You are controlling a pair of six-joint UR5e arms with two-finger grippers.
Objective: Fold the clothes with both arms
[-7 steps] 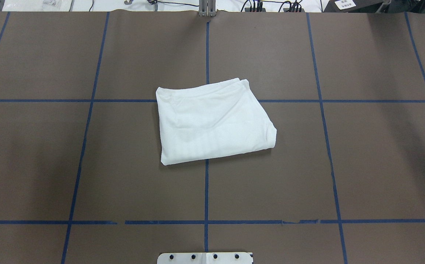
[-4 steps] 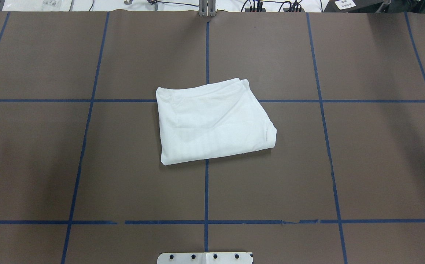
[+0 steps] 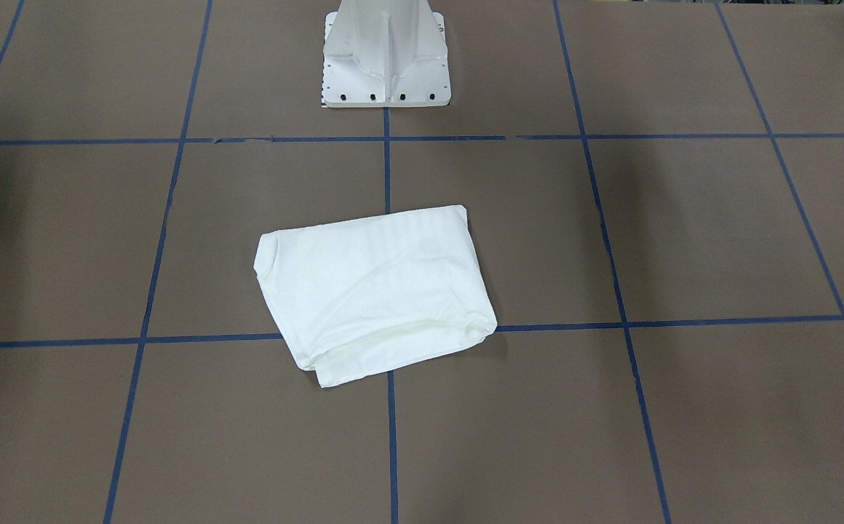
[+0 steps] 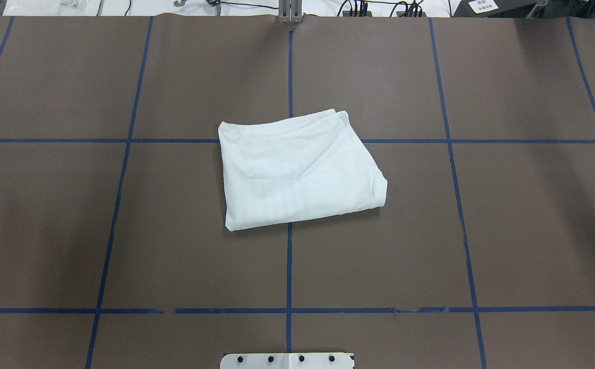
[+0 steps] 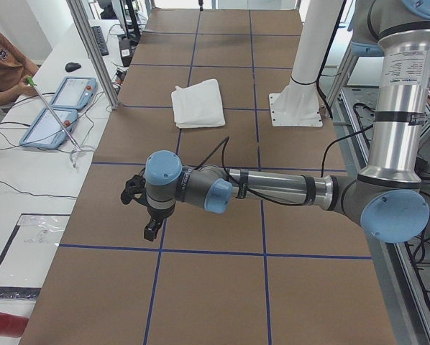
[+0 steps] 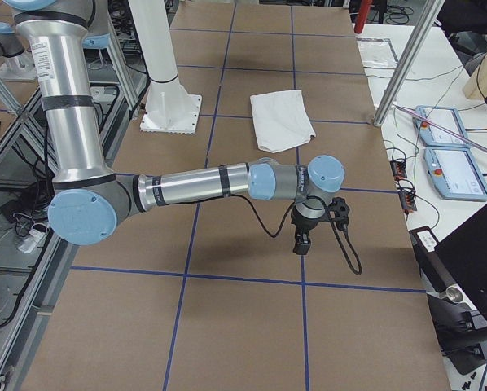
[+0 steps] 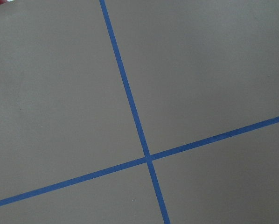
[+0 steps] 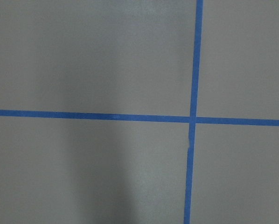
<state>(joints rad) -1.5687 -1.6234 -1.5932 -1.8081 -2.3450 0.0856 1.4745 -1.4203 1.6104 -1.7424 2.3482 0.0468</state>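
Front view: one folded white shirt (image 3: 375,291) flat on worktop (image 3: 684,233), in front of pedestal (image 3: 385,58). 
Overhead: shirt beyond pedestal, two grid lines crossing under it. 
Left side view: left fingers (image 5: 151,231) far from pedestal, pointing down above worktop, seemingly empty; opening cannot tell. 
Right side view: right fingers (image 6: 300,244) likewise; opening cannot tell.

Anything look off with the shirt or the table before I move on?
Only small things: the folded shirt lies skewed to the blue tape grid, and a lower layer pokes out at its operator-side corner. No tears, stains or spills visible.
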